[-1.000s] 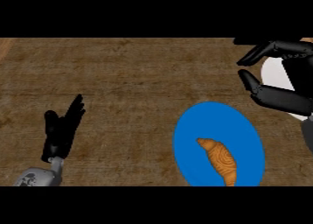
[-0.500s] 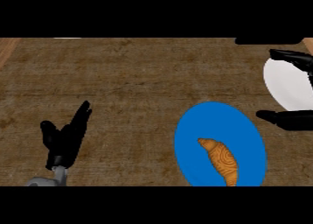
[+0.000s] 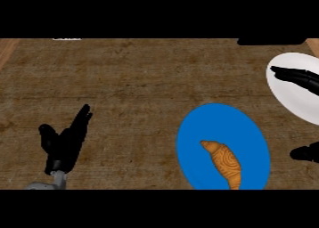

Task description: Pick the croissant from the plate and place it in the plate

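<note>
Head view — where's the croissant [image 3: 224, 164]?
— On the blue plate [image 3: 195, 133], untouched. My right hand [image 3: 304, 79] hangs spread open beside it; my left hand [image 3: 67, 142] rests open, lower left. Probably light, flaky — I'd pinch its thick middle gently.

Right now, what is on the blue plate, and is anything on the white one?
The croissant lies alone on the blue plate. The white plate shows nothing on it, but the right hand covers part of it, and its right side is out of view.
</note>
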{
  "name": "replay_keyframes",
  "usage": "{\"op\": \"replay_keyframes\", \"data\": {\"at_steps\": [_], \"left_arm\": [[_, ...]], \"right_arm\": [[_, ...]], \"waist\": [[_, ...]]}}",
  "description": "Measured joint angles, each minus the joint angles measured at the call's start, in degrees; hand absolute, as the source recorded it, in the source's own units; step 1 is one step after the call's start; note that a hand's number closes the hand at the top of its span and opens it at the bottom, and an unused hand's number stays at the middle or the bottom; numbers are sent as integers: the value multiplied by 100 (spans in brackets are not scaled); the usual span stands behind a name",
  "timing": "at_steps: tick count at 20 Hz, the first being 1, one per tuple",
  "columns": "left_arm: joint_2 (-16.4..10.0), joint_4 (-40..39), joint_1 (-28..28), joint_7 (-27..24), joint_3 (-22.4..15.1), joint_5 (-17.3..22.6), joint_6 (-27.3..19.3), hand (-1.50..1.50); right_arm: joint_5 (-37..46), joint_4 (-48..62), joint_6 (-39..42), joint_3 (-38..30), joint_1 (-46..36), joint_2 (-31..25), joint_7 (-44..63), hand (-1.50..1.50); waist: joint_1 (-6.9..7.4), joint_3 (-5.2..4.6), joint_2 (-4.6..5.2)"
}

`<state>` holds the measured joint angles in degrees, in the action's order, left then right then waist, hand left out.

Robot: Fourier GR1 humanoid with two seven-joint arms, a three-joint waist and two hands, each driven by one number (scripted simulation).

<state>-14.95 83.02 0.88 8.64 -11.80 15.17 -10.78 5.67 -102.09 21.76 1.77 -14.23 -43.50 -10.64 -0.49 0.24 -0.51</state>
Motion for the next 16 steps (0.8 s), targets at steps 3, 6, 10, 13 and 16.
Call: {"op": "replay_keyframes", "data": {"at_steps": [3,6,10,13,16], "left_arm": [[72,-25,5,-32,-29,-73,-38,0],[100,-31,14,-17,-14,-87,-26,0],[71,-13,-28,-30,57,-84,72,0],[113,-60,8,-18,92,-90,133,0],[149,33,-14,68,99,-140,125,0]], "right_arm": [[202,-488,275,215,8,-228,512,-150],[606,-930,366,589,22,-243,1102,-150],[1127,-1408,428,1053,208,-68,1712,-150],[1554,-1565,420,1390,275,188,2032,-150],[1956,-1718,431,1603,360,388,2317,-150]], "waist": [[-1,0,-2],[17,0,3],[33,3,7],[44,8,11],[49,8,13]]}}
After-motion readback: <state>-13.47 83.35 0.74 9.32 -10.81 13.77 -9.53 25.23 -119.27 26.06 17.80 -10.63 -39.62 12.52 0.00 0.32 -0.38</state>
